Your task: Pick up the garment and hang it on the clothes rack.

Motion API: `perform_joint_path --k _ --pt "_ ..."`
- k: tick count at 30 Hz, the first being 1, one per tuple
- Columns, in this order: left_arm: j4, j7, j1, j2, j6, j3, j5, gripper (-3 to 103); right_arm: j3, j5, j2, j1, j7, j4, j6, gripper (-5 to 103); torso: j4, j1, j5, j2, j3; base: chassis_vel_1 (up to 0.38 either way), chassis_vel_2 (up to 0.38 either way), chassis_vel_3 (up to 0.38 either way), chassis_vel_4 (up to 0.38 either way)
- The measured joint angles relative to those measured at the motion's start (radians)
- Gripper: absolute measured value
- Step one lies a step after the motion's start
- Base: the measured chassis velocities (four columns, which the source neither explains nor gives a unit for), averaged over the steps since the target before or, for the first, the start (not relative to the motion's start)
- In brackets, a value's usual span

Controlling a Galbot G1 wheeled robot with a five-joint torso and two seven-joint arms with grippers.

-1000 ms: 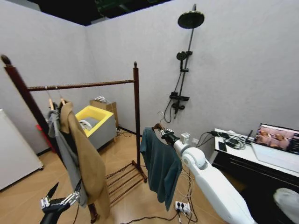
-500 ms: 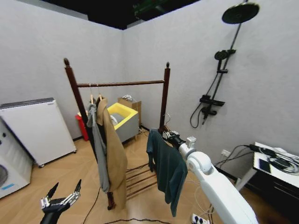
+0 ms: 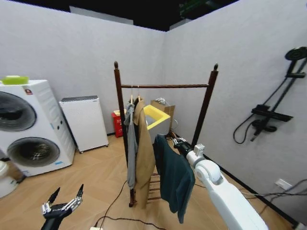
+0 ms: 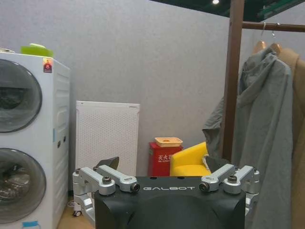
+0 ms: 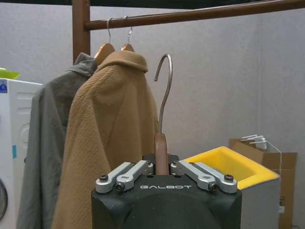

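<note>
The dark teal garment [image 3: 173, 178] hangs from a wooden hanger with a metal hook [image 5: 165, 88]. My right gripper [image 3: 177, 142] is shut on the hanger's neck [image 5: 161, 151], a little in front of the clothes rack [image 3: 207, 103] and below its top rail [image 5: 190, 15]. On that rail hang a long tan coat [image 3: 143, 153] and a grey hooded jacket [image 3: 130, 143] at the left post. My left gripper [image 3: 63, 203] is low at the front left, open and empty; the left wrist view shows its fingers [image 4: 103, 173] spread.
A stacked washer-dryer [image 3: 26, 127] and a white appliance [image 3: 84, 122] stand along the left wall. A red box [image 3: 117, 122] and a yellow armchair [image 3: 158, 115] sit behind the rack. A shower set [image 3: 268, 115] hangs on the right wall. Cables [image 3: 115, 218] trail over the wooden floor.
The head camera has swung left: the rack now sits mid-picture, the washer-dryer has come into view, and the desk and laptop have left it. My right gripper still holds the hanger.
</note>
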Motion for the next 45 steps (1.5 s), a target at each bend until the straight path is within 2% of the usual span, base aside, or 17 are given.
perform_joint_path --k 6,25,37,41,45 --pt "0.000 0.000 0.000 0.000 0.000 0.000 0.000 100 0.012 -0.004 -0.001 -0.026 -0.008 0.014 0.001 10 -0.0012 0.000 0.0000 0.000 0.000 0.033 0.048 0.041 0.024" --pt "0.000 0.000 0.000 0.000 0.000 0.000 0.000 100 -0.001 -0.032 0.006 -0.027 -0.018 0.023 0.000 10 -0.0008 0.000 0.0000 0.000 0.000 -0.047 0.050 0.054 -0.049" --pt "0.000 0.000 0.000 0.000 0.000 0.000 0.000 100 0.030 -0.049 -0.003 -0.007 -0.023 0.017 0.001 10 -0.0008 0.001 0.0002 0.000 0.000 -0.071 0.074 0.071 -0.073" --pt "0.000 0.000 0.000 0.000 0.000 0.000 0.000 100 0.046 -0.042 -0.035 0.052 -0.014 0.047 -0.030 10 -0.0009 0.001 0.0001 0.000 0.000 -0.054 0.046 0.039 -0.031" --pt "0.000 0.000 0.000 0.000 0.000 0.000 0.000 100 -0.007 0.000 -0.070 0.190 0.038 0.035 -0.070 10 -0.0007 0.000 -0.0003 0.000 0.000 0.000 0.000 0.000 0.000"
